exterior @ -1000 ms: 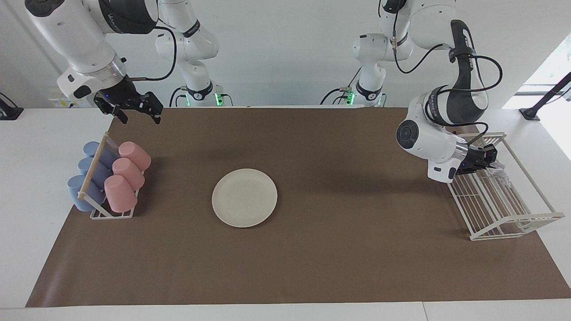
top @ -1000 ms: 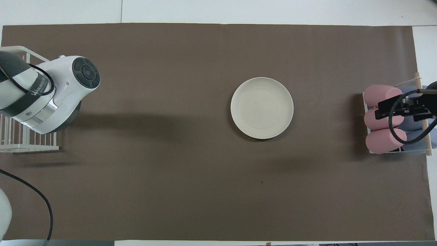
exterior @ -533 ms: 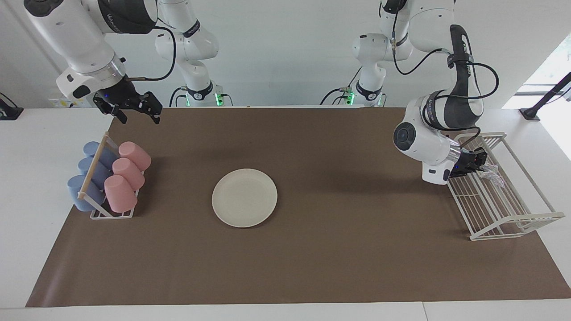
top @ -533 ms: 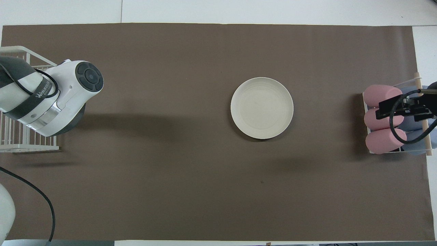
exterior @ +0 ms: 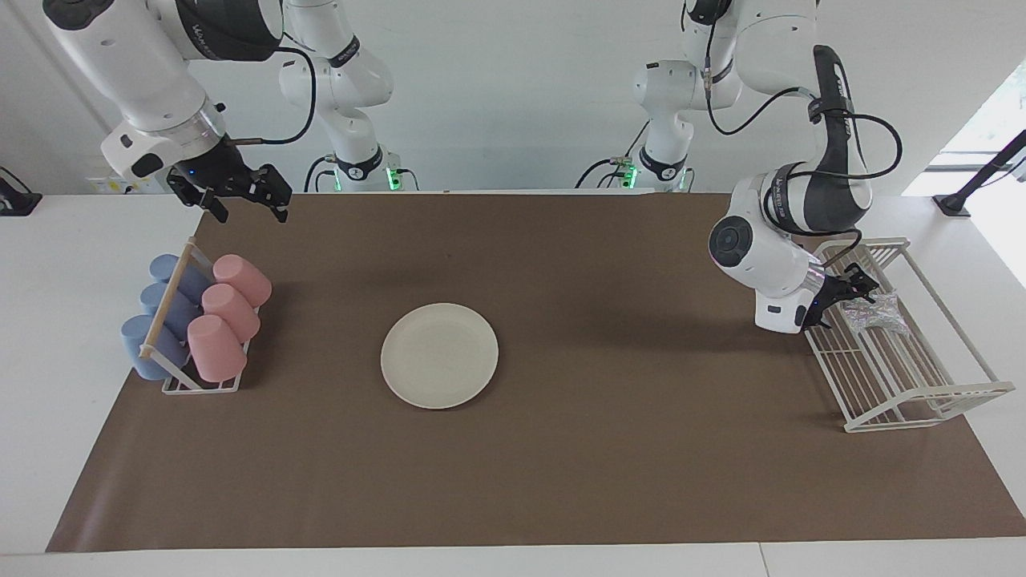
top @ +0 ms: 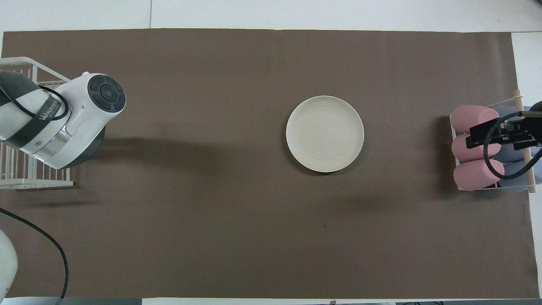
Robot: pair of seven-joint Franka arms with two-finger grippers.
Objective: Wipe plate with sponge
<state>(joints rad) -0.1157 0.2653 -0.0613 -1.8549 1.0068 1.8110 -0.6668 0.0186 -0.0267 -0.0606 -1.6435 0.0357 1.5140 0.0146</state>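
tabletop (exterior: 48,336): white, covered mostly by a large brown paper mat (exterior: 609,449) (mat spans nearly the full width).
wire basket (exterior: 922,397): white wire rack-style basket at the left arm's end of the tabletop, lying on the mat's edge.
cup rack (exterior: 196,383): small white wire rack with a wooden bar, at the right arm's end; holds three pink plastic cups (exterior: 228,306) and three blue plastic cups (exterior: 156,316) lying on their sides.
plate (exterior: 439,355): round shallow cream-white plate with plain raised rim, flat on the mat about mid-table, somewhat toward the right arm's end; well apart from both the rack and the basket, nothing on it.
sponge (exterior: 872,311): small silvery-grey glittery scouring pad, lying in the wire basket at its end nearer to the robots (crumpled look).
left gripper (exterior: 848,290): low at the basket's edge, just beside the sponge; fingertips apart, not clamped on anything; whether a tip touches the sponge I cannot tell. Hidden under the arm's wrist in the overhead view.
right gripper (exterior: 240,199): up in the air over the mat's corner by the cup rack, fingers spread apart, holding nothing; arm waits.
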